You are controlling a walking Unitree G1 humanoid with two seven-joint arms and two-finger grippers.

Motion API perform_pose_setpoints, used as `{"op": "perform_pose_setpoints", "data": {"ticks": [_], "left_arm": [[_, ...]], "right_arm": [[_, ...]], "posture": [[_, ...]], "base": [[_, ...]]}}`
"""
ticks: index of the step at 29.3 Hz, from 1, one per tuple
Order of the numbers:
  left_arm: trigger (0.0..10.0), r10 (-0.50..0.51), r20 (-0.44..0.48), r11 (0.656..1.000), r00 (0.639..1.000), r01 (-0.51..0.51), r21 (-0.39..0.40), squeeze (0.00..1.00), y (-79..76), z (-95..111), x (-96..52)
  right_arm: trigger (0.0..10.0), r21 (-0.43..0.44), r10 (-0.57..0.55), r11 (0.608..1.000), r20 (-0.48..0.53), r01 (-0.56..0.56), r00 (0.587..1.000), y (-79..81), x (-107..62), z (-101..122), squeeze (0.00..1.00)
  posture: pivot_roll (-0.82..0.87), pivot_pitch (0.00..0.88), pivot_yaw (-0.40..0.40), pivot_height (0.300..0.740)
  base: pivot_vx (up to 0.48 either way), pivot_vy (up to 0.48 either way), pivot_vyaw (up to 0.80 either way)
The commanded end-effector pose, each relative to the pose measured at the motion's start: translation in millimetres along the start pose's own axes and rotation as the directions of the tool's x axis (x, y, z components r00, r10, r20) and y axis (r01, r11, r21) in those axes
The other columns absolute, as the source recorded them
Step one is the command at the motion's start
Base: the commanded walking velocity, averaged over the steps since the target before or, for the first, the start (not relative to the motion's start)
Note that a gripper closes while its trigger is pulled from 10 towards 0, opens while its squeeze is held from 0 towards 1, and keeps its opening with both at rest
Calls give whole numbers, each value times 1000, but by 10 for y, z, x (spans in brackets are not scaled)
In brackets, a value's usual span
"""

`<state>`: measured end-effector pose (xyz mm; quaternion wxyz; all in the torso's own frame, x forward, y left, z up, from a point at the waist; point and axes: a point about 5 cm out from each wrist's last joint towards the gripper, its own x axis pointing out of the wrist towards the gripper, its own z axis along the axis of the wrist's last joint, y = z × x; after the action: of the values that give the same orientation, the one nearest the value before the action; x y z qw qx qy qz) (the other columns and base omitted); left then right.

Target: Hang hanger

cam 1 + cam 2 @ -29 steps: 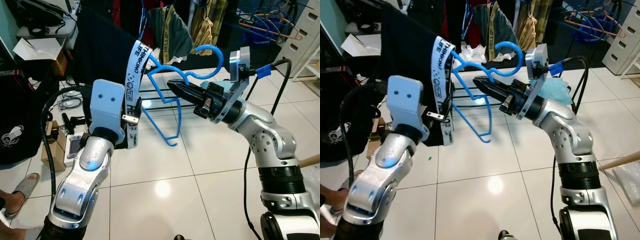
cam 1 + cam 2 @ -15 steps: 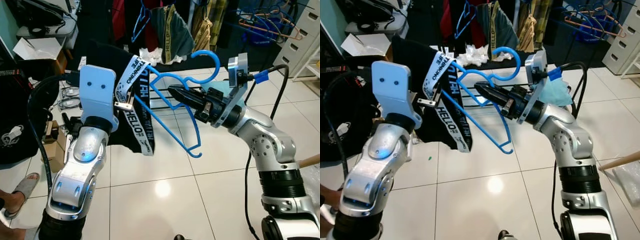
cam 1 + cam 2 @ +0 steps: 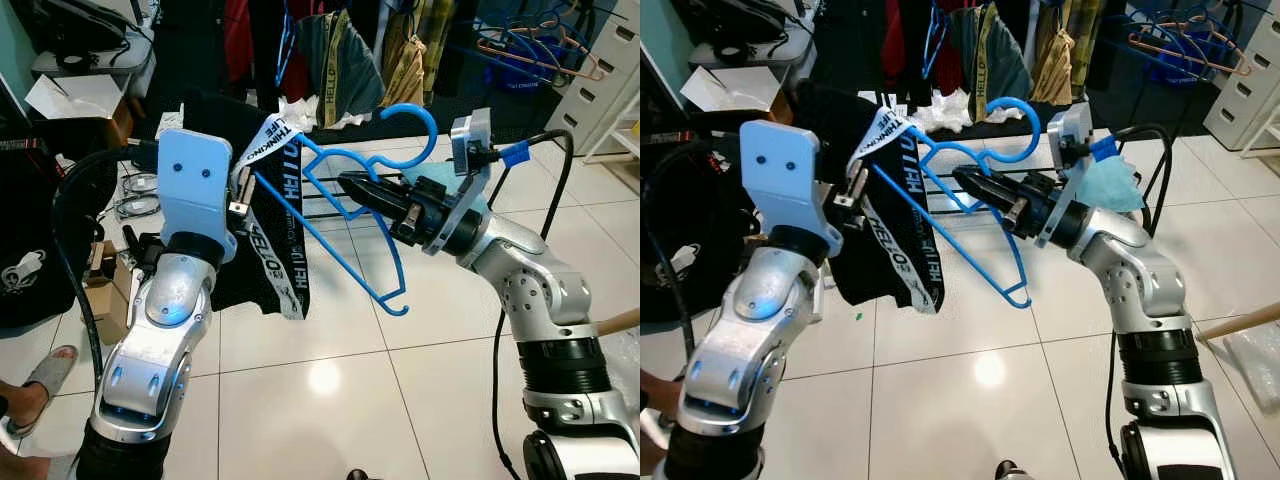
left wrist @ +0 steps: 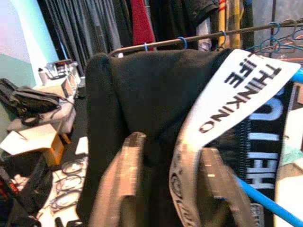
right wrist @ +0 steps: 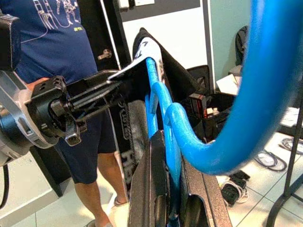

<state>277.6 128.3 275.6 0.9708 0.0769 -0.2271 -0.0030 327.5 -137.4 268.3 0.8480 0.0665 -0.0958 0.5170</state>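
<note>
A blue plastic hanger (image 3: 412, 106) is held in the air, tilted, hook up. My right gripper (image 3: 350, 183) is shut on its neck just below the hook; the right wrist view has the blue neck (image 5: 163, 109) between the black fingers (image 5: 150, 189). A black garment with a white lettered band (image 3: 277, 255) hangs from the hanger's far shoulder. My left gripper (image 3: 238, 203) is open at that garment. In the left wrist view the white band (image 4: 227, 94) runs between its fingers (image 4: 125, 189).
A clothes rail (image 4: 199, 37) with hanging clothes (image 3: 340, 55) stands behind. White drawers (image 3: 612, 70) and a bunch of hangers (image 3: 530, 45) are at the back right. Boxes and cables (image 3: 110, 290) lie on the left. A person (image 5: 61, 42) stands close, their sandalled foot (image 3: 40, 385) at the lower left.
My left arm has risen and its gripper has let go of the garment. The hanger has tilted, its lower end swinging right. The right gripper has held its grip.
</note>
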Motion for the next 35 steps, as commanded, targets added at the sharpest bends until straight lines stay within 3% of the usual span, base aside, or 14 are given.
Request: {"op": "perform_pose_setpoints", "data": {"ticks": [1, 9, 17, 22, 27, 34, 35], "left_arm": [[0, 17, 20, 1000, 1000, -18, 26, 0, 58, 29, -29], [0, 22, 26, 999, 999, -24, 49, 0, 106, 35, -27], [0, -21, 41, 999, 999, 20, 25, 0, 95, 53, -20], [0, -103, 40, 992, 994, 105, -66, 0, 11, 17, -89], [0, -141, 41, 987, 989, 144, -64, 0, -31, 7, -121], [0, -283, 41, 954, 958, 286, -90, 0, -236, -18, -208], [2392, -360, 75, 922, 930, 366, -122, 0, -364, 27, -240]], "right_arm": [[10000, -25, -7, 1000, 17, 8, 1000, -16, -11, 68, 0], [10000, -30, -41, 999, 21, 42, 999, -54, -28, 79, 0], [10000, -29, -153, 988, 39, 154, 987, -185, -45, 96, 0], [10000, 14, -253, 967, 123, 253, 960, -310, -46, 206, 0], [10000, 25, -278, 960, 136, 277, 951, -347, -56, 230, 0], [10000, 32, -323, 946, 126, 321, 938, -412, -84, 235, 0], [10000, 28, -320, 947, 114, 319, 940, -408, -78, 223, 0]], "posture": [[3, 155, -38, 740], [4, 157, -35, 740], [7, 158, -36, 740], [6, 159, -38, 740], [5, 160, -41, 740], [-2, 161, -43, 740], [-5, 160, -42, 740]], "base": [[0, 0, 0], [0, 0, 0], [0, 0, 0], [0, 0, 0], [0, 0, 0], [0, 0, 0], [0, 0, 0]]}}
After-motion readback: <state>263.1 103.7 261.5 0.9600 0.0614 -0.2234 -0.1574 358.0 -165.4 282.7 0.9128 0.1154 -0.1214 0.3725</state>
